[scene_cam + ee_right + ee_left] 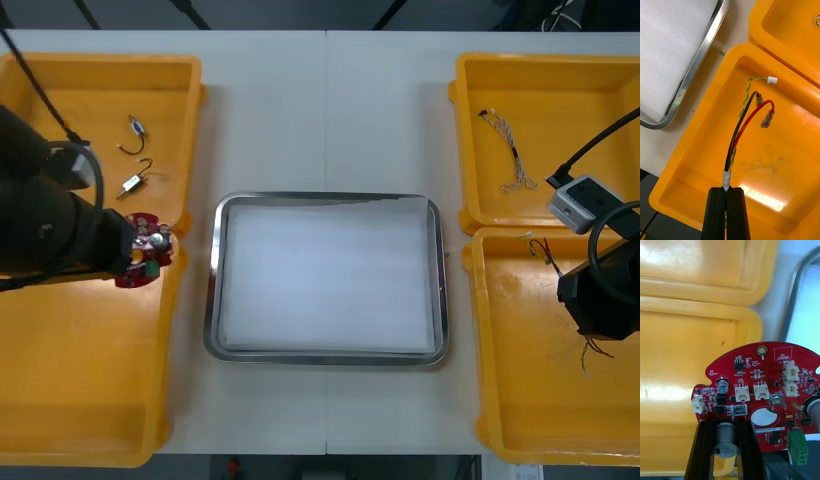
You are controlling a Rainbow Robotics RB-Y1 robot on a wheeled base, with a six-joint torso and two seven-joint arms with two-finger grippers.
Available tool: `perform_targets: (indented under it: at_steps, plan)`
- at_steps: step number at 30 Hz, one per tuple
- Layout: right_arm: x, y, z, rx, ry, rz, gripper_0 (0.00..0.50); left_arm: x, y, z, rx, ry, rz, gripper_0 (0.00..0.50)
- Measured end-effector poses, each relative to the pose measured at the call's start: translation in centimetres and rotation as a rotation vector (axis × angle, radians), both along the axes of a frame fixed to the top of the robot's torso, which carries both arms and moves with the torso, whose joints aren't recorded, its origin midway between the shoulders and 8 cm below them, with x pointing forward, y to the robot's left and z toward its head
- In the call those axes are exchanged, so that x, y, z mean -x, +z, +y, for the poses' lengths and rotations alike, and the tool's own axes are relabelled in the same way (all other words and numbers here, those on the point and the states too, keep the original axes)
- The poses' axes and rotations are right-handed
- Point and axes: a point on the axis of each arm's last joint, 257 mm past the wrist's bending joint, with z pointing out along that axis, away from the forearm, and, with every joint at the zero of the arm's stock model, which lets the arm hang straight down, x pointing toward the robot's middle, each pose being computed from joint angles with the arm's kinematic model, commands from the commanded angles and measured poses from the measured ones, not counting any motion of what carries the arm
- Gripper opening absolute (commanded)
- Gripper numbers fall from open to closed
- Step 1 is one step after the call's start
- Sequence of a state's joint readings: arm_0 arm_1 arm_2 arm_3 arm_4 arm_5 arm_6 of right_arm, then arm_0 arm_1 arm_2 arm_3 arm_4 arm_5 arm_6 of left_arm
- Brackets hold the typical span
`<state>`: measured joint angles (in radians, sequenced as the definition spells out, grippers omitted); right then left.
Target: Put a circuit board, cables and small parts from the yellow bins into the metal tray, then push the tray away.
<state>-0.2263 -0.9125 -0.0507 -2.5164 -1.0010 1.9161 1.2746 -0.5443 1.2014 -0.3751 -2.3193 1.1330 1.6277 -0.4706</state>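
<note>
Red circuit board (143,250), one, clamped in left hand (727,427); right hand (727,193) pinches three cables (738,131).

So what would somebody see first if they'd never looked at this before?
Probably the round red circuit board, clamped in the left pincer at the near left yellow bin, on its edge by the metal tray. Next, the black, red and yellow-green cables held by the right pincer over the near right bin. The tray is white inside.
</note>
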Motion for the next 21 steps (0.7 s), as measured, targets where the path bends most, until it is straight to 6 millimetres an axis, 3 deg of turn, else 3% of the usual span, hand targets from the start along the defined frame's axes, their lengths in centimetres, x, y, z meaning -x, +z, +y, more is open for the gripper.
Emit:
perform_targets:
  at_steps: [6, 11, 16, 21]
  plan:
    - [0.0, 0.0, 0.0, 0.000, 0.000, -0.001, 0.000, -0.5, -1.4, -4.6, -0.057, -0.121, -0.005, 0.000]
    - [0.0, 0.0, 0.0, 0.000, 0.000, -0.001, 0.000, -1.1, -2.7, -7.4, -0.003, -0.038, -0.038, 0.000]
    - [0.0, 0.0, 0.0, 0.000, 0.000, -0.001, 0.000, -2.2, -5.0, -9.0, 0.012, 0.078, -0.099, 0.000]
    - [0.0, 0.0, 0.0, 0.000, 0.000, -0.001, 0.000, -2.2, -8.5, -10.3, -0.026, 0.063, -0.092, 0.000]
